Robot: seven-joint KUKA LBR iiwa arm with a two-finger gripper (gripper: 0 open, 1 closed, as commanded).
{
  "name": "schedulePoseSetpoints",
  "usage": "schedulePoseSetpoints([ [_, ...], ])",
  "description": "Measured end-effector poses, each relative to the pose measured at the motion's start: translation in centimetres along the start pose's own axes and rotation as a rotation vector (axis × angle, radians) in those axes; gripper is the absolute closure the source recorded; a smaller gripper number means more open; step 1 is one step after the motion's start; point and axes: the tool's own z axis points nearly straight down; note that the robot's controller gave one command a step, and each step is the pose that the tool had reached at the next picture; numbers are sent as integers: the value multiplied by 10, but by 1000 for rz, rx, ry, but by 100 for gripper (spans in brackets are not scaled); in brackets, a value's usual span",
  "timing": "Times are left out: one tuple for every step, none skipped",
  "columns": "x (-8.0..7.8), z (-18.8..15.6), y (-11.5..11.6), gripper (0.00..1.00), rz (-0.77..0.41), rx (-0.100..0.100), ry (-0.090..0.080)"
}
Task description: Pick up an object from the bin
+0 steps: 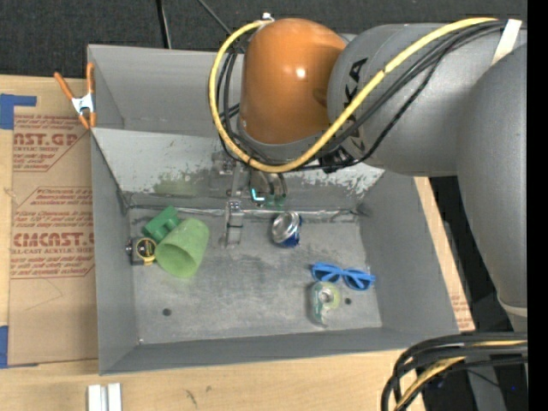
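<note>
Hanging low over the bin floor toward 12 o'clock, the gripper sat beneath the arm's orange cover; whether it was spread or closed could not be told. Nearest lay a crushed blue-and-silver can, just beside the gripper at its 3 o'clock. A green cup lay on its side at the gripper's 8 o'clock, with a green block and a small tape measure just beside it. Blue sunglasses and a clear lump lay close together at the gripper's 4 o'clock, well apart from it.
</note>
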Motion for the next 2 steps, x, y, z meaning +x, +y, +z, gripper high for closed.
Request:
schedulePoseSetpoints([
  [5, 139, 49, 0, 79, 0, -2],
  [2, 133, 48, 100, 81, -2, -10],
])
